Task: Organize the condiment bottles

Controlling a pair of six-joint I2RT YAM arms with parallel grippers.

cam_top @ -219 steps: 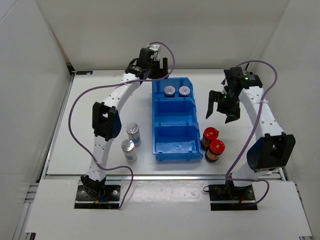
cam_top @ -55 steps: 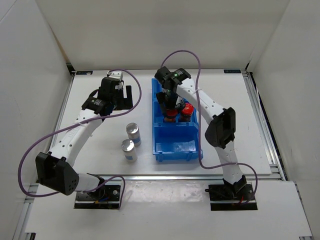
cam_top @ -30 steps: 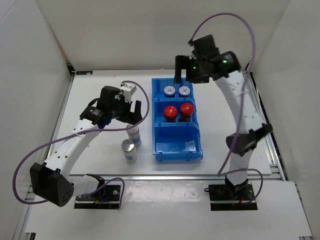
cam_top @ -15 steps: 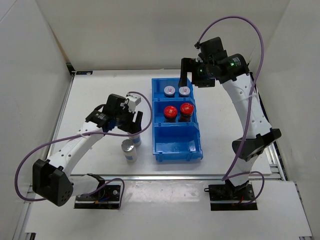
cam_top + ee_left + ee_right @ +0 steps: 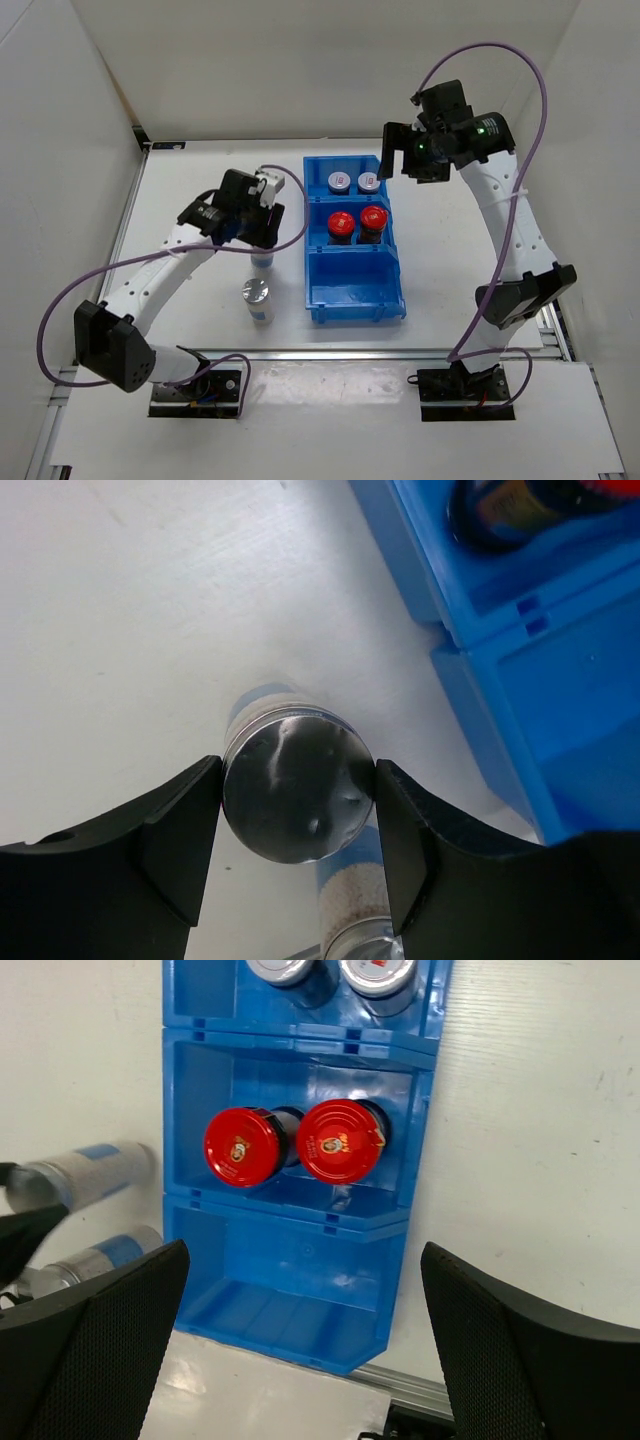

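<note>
The white table (image 5: 450,260) is the biggest thing here. On it, just to the right of the left gripper (image 5: 298,772), sits the blue bin (image 5: 392,262) with three boxes in a row. The box nearest that hand has nothing in it. The right gripper (image 5: 404,152) hangs high above the bin's far end, with its fingers spread wide and nothing in them. Below it, the two red-capped jars (image 5: 240,1147) stand in the middle box and the two grey-lidded jars (image 5: 339,181) in the far box. The left gripper is down over one silver-topped jar (image 5: 296,802), which is lifted off the table. Its fingers (image 5: 170,845) press against both sides of the shiny top, so it looks like it is holding the jar. The second silver-topped jar (image 5: 257,297) stands just behind the hand, closer to the robot. I think these jars are small, light and hard, so they will not squash. The metal top looks smooth and could slip, and the jar is tall and thin, so it could tip over. A hold lower down, on the body under the lid, seems safer.
</note>
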